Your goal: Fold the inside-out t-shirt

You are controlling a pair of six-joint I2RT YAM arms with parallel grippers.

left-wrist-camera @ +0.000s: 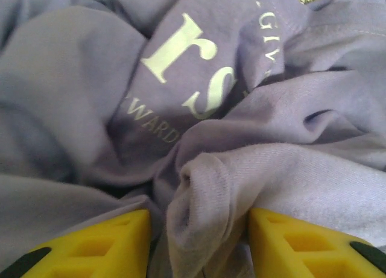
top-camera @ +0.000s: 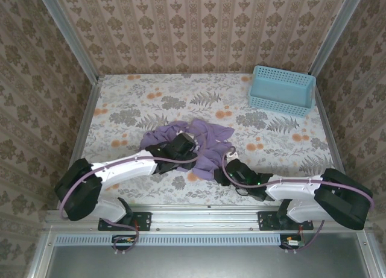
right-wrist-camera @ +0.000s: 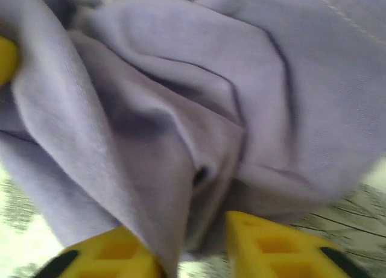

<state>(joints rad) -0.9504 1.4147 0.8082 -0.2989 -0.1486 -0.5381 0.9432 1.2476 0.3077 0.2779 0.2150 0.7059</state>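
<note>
Lying crumpled, one t-shirt (top-camera: 211,139) shows me no clear long axis; left fingers (left-wrist-camera: 114,242) and right fingers (right-wrist-camera: 271,248) stand spread, each astride a fold.

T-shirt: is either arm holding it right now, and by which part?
A bunched fold of the t-shirt sits between the left fingers, and a draped fold sits between the right fingers. Neither pair is clamping it.
</note>
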